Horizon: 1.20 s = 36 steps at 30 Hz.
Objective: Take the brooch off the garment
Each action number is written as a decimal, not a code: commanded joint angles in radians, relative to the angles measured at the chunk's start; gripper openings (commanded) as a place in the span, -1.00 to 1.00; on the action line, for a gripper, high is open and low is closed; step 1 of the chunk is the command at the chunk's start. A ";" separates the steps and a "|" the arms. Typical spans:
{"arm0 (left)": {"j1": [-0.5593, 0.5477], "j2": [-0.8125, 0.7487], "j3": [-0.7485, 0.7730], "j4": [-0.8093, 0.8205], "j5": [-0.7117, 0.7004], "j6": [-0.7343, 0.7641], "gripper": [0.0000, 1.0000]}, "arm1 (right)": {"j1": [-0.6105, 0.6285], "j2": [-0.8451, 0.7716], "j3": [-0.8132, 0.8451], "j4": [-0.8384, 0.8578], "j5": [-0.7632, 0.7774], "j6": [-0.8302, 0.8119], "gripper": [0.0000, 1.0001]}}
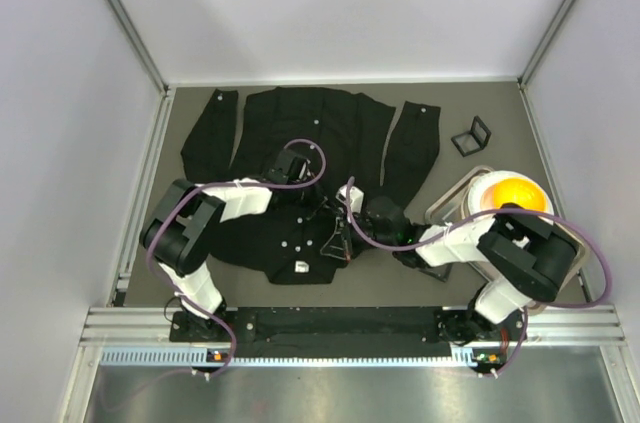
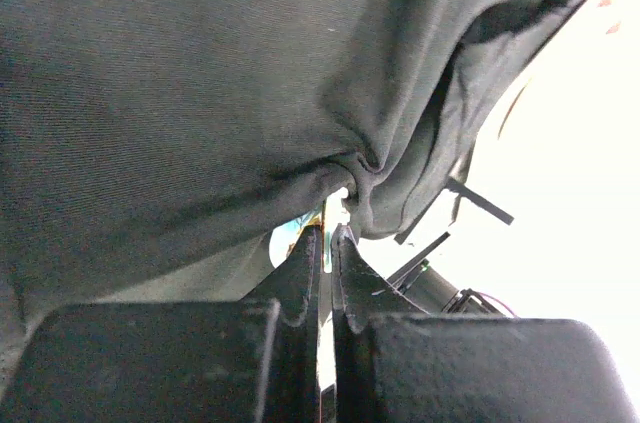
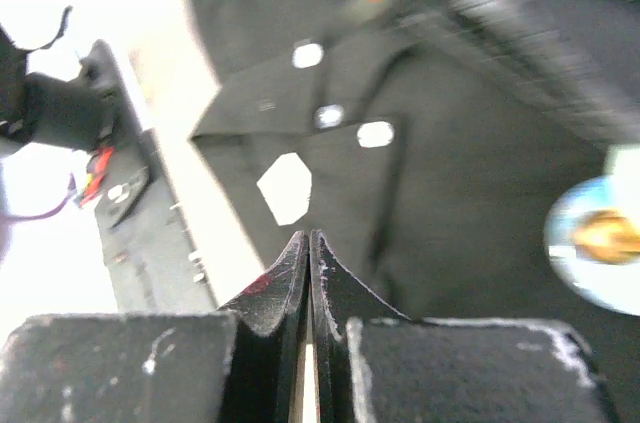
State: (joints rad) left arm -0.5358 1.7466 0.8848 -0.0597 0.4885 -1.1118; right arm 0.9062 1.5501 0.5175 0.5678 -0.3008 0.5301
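no readable text, numbers or brand marks in any view. small white tag (image 1: 300, 266) near the hem of the garment (image 1: 300, 123): too small to read, any print not legible.

Top view evenly lit and sharp; wrist views blown out, right blurred.

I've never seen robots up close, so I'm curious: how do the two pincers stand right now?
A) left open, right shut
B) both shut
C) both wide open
B: each wrist view shows them pressed together, the left pincer nipping a pucker of the black shirt, the right pincer with nothing between.
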 commanded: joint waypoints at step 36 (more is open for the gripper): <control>-0.101 -0.144 -0.014 -0.061 -0.163 0.260 -1.00 | -0.153 0.018 0.300 -0.506 0.157 -0.071 -0.76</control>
State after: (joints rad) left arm -0.6262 1.6165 0.8360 -0.1135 0.3401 -0.8814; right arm 0.7605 1.5620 0.7563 0.0257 -0.1604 0.4782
